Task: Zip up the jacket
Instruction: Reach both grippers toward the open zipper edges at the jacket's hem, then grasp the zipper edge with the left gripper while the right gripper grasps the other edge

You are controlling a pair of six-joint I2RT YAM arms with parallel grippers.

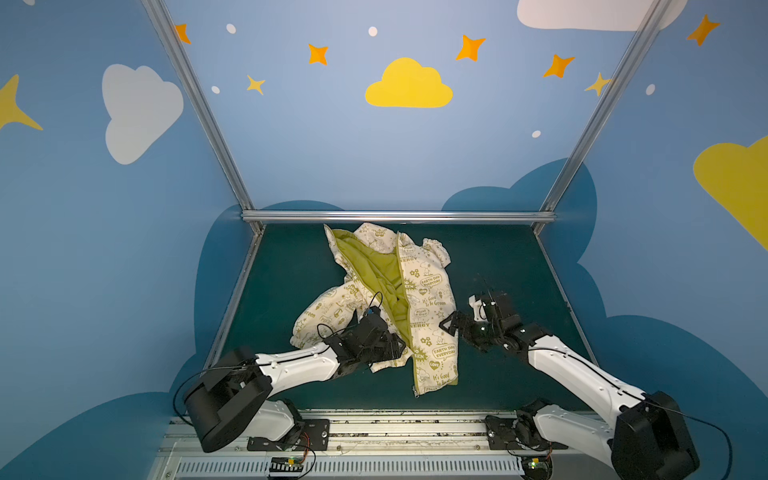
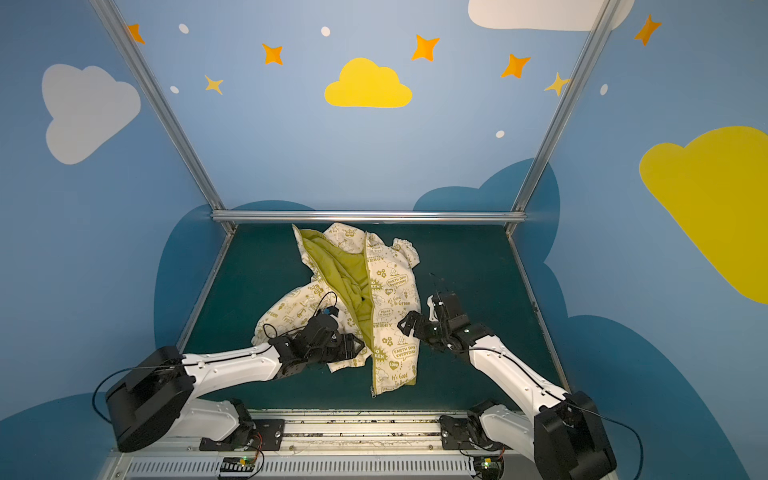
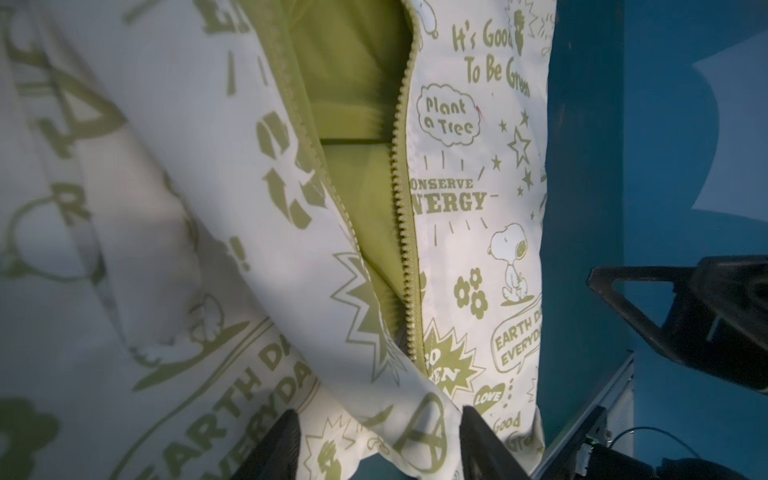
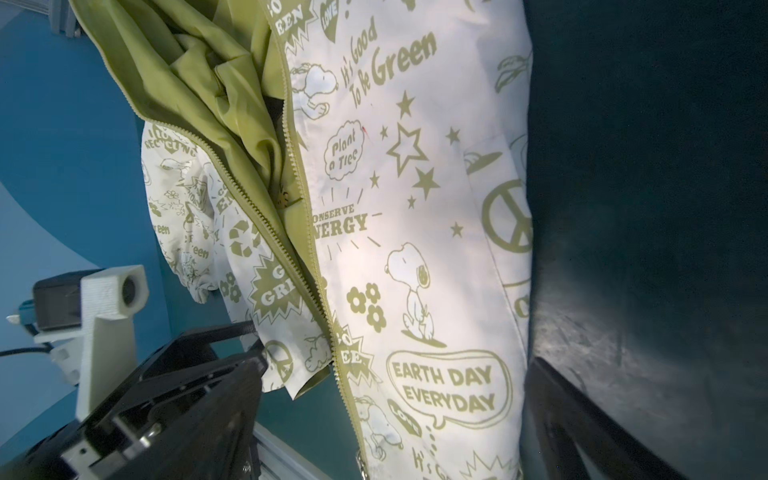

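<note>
Cream cartoon-print jacket (image 1: 432,299), olive zipper (image 3: 401,216) undone.

Blue walls (image 1: 374,166) close in the scene in both top views, painted with a yellow cloud (image 1: 408,85) at upper centre, a white cloud (image 1: 139,112) at upper left, and orange stars (image 1: 470,47). Aluminium posts (image 1: 199,108) slant down to a crossbar (image 1: 399,216). Below it lies the dark teal surface (image 1: 282,282), and a metal rail (image 1: 399,428) runs along the bottom edge.

Jacket lies open on the mat; left gripper (image 1: 397,347) and right gripper (image 1: 452,327) flank its near half.
</note>
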